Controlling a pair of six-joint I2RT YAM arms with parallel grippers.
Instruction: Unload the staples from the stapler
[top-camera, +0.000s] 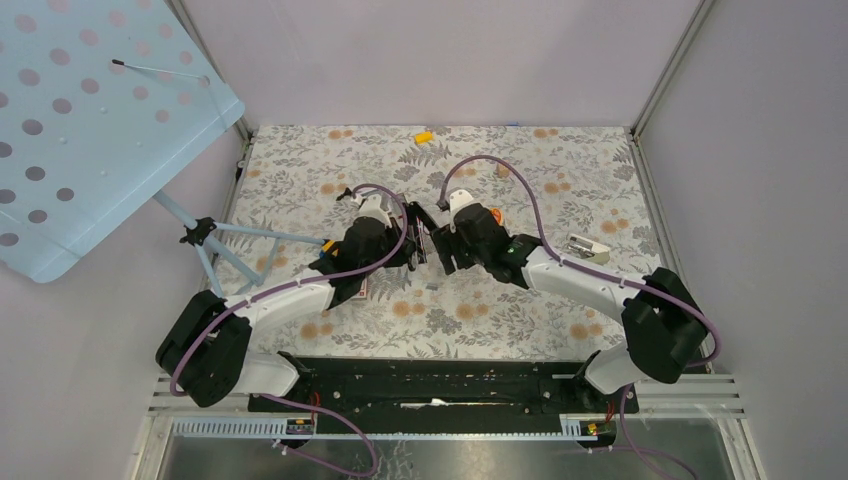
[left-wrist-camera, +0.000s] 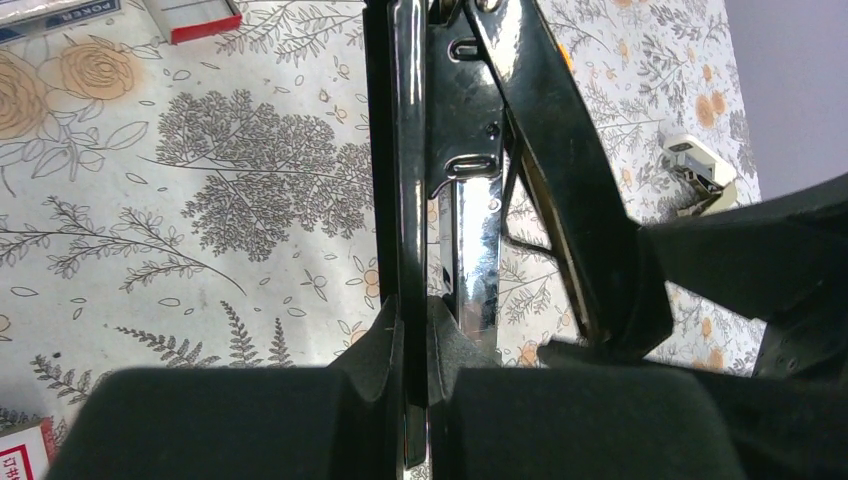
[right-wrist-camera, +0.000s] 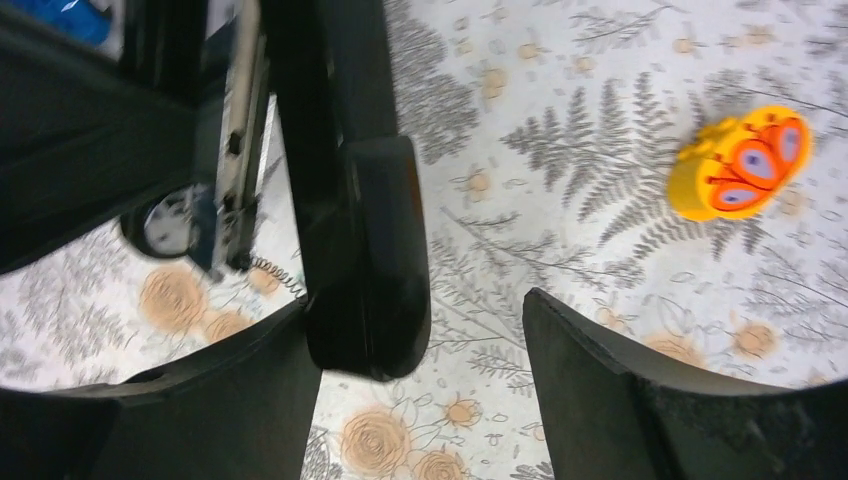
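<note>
The long black stapler is held opened up above the floral table between my two grippers. In the left wrist view my left gripper is shut on a thin black edge of the stapler. Its shiny metal rail and black top arm splay apart to the right. My left gripper also shows from above. My right gripper is open. The stapler's rounded black end lies between its fingers, against the left finger. A thin spring shows beside it.
A yellow-orange toy lies on the table to the right. A small white stapler sits at the right, also in the left wrist view. Red-white boxes lie near the left arm. A blue dotted board on a stand overhangs the left.
</note>
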